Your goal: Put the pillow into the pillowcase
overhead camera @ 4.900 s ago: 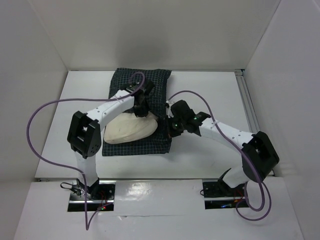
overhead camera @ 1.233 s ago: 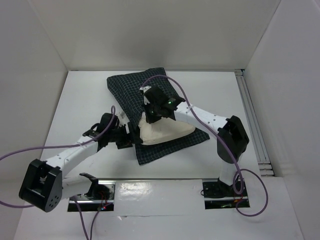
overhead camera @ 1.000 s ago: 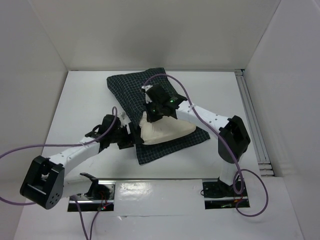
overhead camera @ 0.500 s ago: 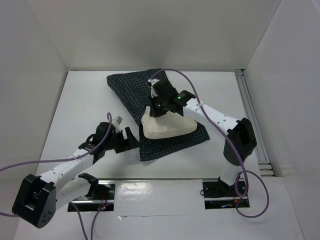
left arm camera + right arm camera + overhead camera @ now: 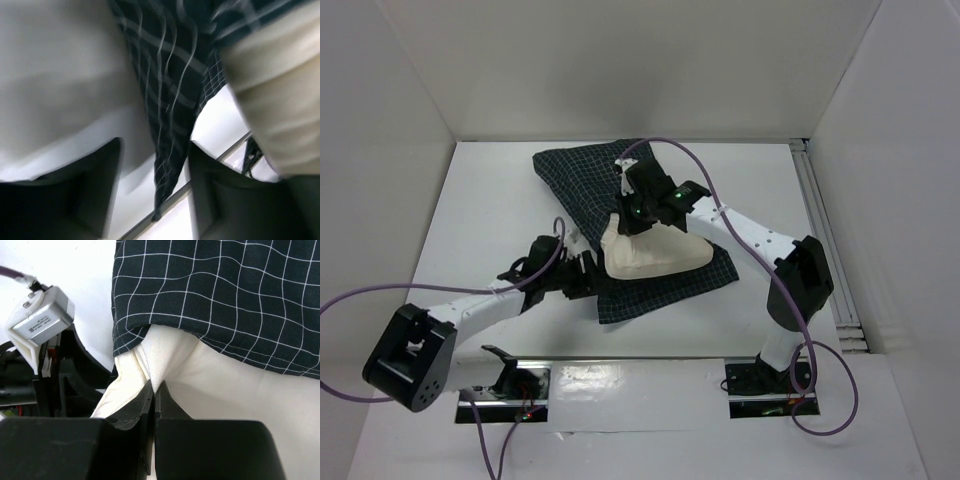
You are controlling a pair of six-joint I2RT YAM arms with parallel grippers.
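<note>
Spanning the overhead view, a white table [image 5: 480,210] sits boxed in by plain white walls [image 5: 620,70] on 3 sides, with a metal rail [image 5: 820,230] along its right edge. The pillowcase [image 5: 590,185] lies slantwise across the middle of the table. The pillow [image 5: 655,258] rests on its near half, the far-left end pulled up into a peak. The right gripper [image 5: 623,222] meets that peak from above. The left gripper [image 5: 592,283] sits low at the near-left edge of the pillowcase, just beside the pillow. Purple cables [image 5: 365,300] loop off both arms.

From the left wrist the picture is badly blurred. The 2 dark fingers [image 5: 95,195] stand well apart, and a loose edge of checked fabric runs down into the gap between them; neither finger appears to press on it. The pillow fills the right of that view, pale and out of focus.

From the right wrist the jaws are squeezed together on a pinched fold of the pillow's cream cover. The pillowcase hem lies draped over the pillow just beyond the fold. Bare white table shows at upper left, where the left arm's white camera box [image 5: 40,322] stands close to the pillow.
</note>
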